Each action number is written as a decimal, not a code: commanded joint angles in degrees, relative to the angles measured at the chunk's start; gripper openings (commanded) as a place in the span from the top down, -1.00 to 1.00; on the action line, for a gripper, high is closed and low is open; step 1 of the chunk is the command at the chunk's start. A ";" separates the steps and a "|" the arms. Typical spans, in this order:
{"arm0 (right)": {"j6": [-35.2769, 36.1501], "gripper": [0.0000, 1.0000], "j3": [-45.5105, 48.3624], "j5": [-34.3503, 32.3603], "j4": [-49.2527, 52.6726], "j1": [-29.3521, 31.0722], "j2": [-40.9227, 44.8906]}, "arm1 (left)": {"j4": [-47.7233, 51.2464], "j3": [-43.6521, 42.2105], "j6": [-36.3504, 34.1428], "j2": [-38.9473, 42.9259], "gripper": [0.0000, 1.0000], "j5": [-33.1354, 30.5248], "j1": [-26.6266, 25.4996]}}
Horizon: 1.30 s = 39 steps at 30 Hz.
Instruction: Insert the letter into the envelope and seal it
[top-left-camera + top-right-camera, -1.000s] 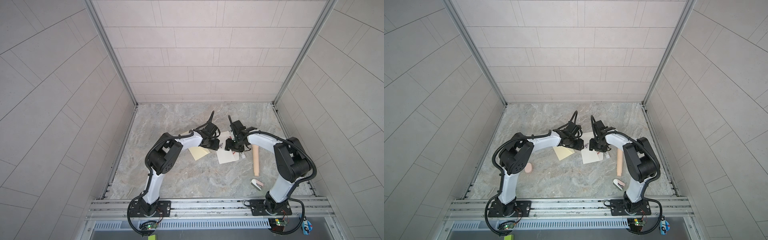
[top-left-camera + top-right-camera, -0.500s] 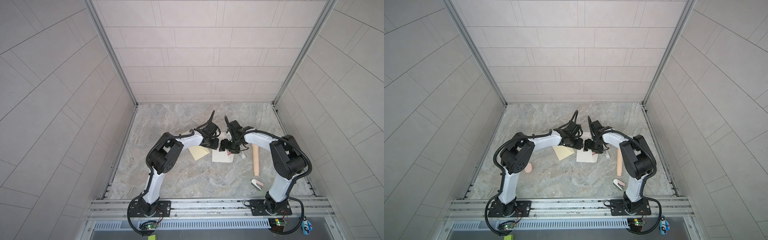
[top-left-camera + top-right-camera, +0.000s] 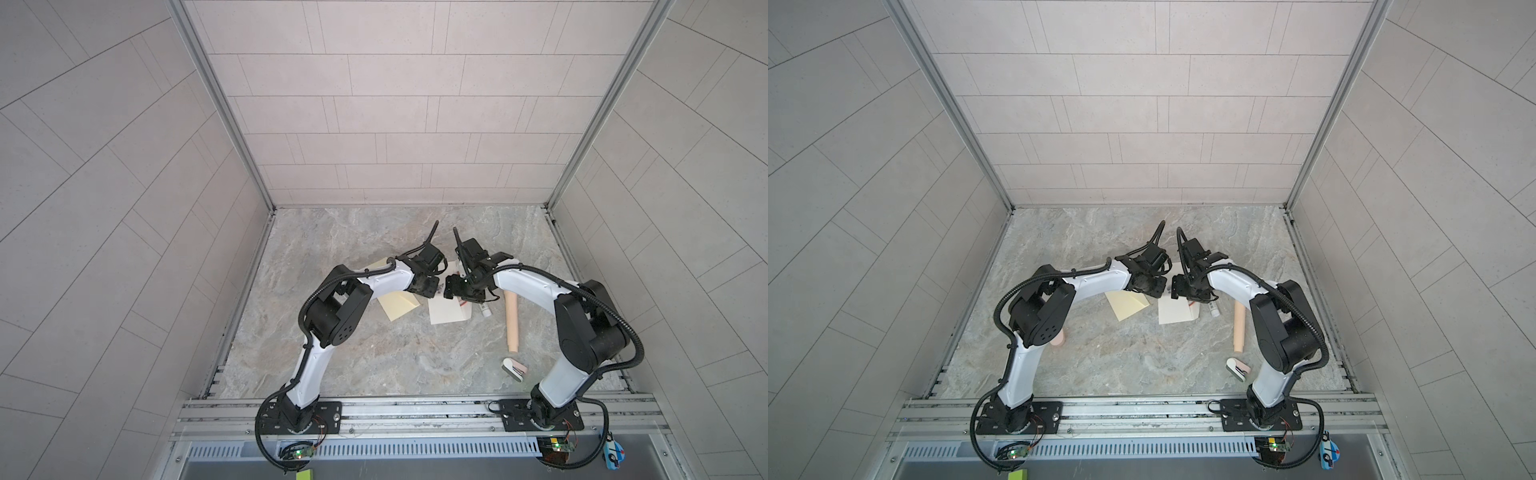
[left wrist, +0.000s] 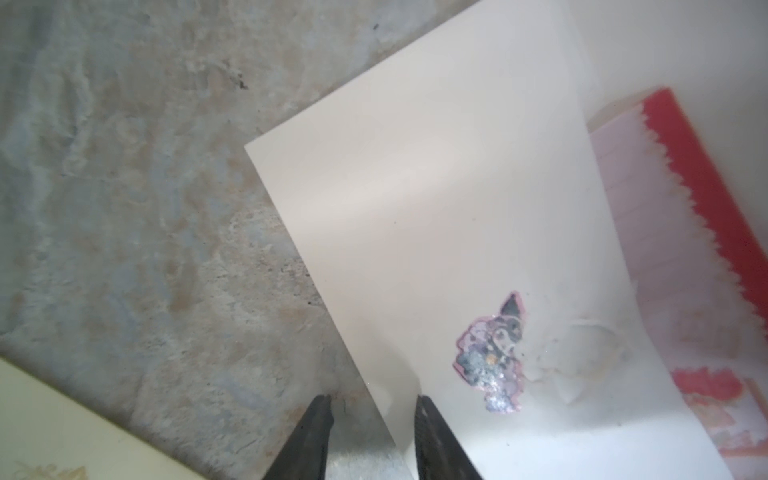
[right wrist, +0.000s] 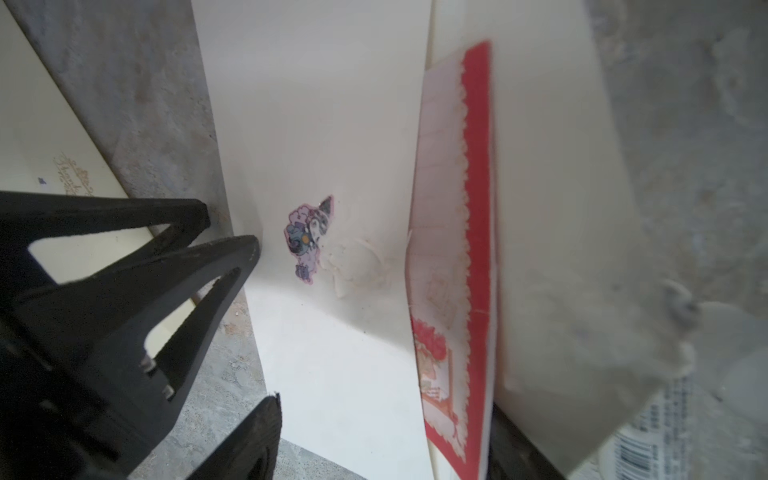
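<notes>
top views: both arms meet over the envelope (image 3: 449, 311), which lies flat on the table (image 3: 374, 365). pale yellow paper (image 3: 399, 306) lies just beside it on the left, a glue stick (image 3: 484, 309) and wooden roller (image 3: 512, 324) on its right. the left pincer (image 3: 428, 287) and right pincer (image 3: 454, 289) hang close together over its far part, so neither can swing toward the other. open table lies on the robot's side.

left wrist view: the left pincer stands at a narrow gap, its 2 fingers (image 4: 432, 440) astride the envelope's side edge, nothing pinched yet. to do this well, it should close on the top layer only and lift it slightly, clear of the printed mark (image 4: 492, 357).

right wrist view: the letter (image 5: 449, 187), red-bordered, sits in the envelope's mouth with 1 long edge showing, so i judge it not fully home. the right pincer's jaws stand wide and hold nothing. it should push that edge inward, flat and slow. the cream panel beyond, seemingly the open flap (image 5: 561, 187), then folds over. the glue stick lies near the flap's corner and could snag it.
</notes>
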<state>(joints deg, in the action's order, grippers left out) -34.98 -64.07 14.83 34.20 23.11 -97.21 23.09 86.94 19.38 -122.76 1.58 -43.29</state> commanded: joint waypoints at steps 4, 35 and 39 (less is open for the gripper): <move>-0.98 -0.50 -0.27 -5.73 1.88 0.33 2.55 | 5.65 -0.60 -0.96 -3.79 0.22 -2.08 -0.13; 1.51 -0.43 -2.31 9.67 -4.32 -3.87 -9.58 | -0.49 -2.82 3.08 0.09 0.48 8.76 0.05; 0.91 -0.43 -1.44 13.00 -6.16 -3.45 -9.40 | -1.03 -2.91 3.49 -0.02 0.46 9.36 0.05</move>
<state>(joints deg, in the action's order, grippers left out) -33.08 -67.57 23.24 29.78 18.85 -106.02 20.40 85.80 21.85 -122.37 8.99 -42.81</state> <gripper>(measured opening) 0.716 0.269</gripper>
